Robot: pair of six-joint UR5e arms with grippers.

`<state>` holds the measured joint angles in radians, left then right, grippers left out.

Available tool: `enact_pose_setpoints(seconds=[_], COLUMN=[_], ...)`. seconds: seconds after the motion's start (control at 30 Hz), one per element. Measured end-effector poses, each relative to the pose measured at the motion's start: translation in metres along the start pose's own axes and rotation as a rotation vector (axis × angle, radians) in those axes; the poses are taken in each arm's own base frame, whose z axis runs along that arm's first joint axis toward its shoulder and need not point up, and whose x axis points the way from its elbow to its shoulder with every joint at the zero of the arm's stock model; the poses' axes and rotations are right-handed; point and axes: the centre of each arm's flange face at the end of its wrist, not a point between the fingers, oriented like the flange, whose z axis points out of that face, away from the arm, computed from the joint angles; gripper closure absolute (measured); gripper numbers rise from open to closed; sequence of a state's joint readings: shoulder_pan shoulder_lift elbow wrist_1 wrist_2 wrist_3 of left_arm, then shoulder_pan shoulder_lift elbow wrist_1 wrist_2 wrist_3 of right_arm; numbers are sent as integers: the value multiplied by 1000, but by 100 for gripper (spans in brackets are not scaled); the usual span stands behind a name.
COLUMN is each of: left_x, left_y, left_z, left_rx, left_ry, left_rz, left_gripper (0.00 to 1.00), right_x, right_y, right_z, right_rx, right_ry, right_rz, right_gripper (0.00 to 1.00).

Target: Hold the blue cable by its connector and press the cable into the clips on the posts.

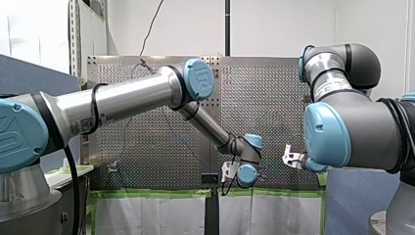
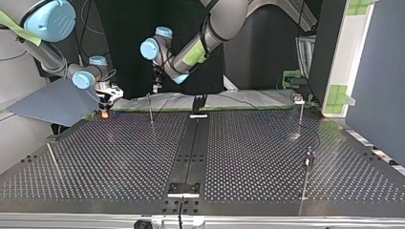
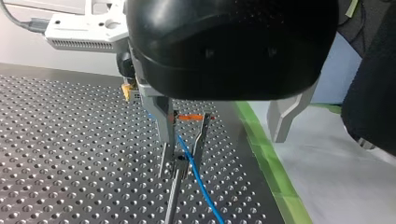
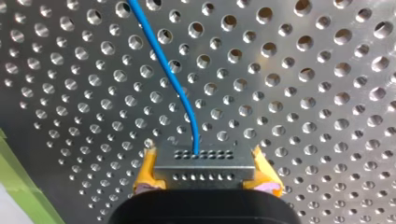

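My right tool [image 4: 206, 181] pinches the metal connector [image 4: 205, 164] between its yellow pads [image 4: 148, 173], low over the perforated surface [image 4: 303, 93]. The blue cable [image 4: 161, 60] leaves the connector's face and curves away across the holes.

The thin post [image 3: 172, 198] under my left tool [image 3: 181, 156] serves as landmark. That tool's metal fingers [image 3: 164, 130] stand wide open, the left one at the post's clip [image 3: 180, 163] and the right one well off to its right, and the cable runs past the clip and on alongside the post's shaft. Whether the cable is seated in the clip I cannot tell.

Beyond the post, further along the cable, my right tool holds the connector. In the top view this post stands near the surface's far edge with my right tool near it, toward the view's left. The other posts [image 2: 301, 114] stand well apart from it.
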<state>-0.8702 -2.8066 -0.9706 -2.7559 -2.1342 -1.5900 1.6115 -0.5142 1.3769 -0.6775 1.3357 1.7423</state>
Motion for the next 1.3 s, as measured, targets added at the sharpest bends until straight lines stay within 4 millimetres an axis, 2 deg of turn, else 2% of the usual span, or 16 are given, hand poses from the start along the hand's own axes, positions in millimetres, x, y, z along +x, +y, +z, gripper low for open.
enact_pose_setpoints(seconds=[0.57,0.9,1.3], left_x=[-63,-105,-144], left_y=[-6,8,31], left_z=[-51,-73,-100], left_rx=[-42,-72,-60], left_ry=[-109,-196,-253], left_rz=[-103,-219,-337], left_gripper=[0,0,0], right_x=[-1,-2,-4], right_y=[0,-3,-9], right_z=[0,0,0], right_rx=[3,20,29], right_ry=[-1,-7,-10], right_rz=[1,0,-2], right_gripper=[100,100,100])
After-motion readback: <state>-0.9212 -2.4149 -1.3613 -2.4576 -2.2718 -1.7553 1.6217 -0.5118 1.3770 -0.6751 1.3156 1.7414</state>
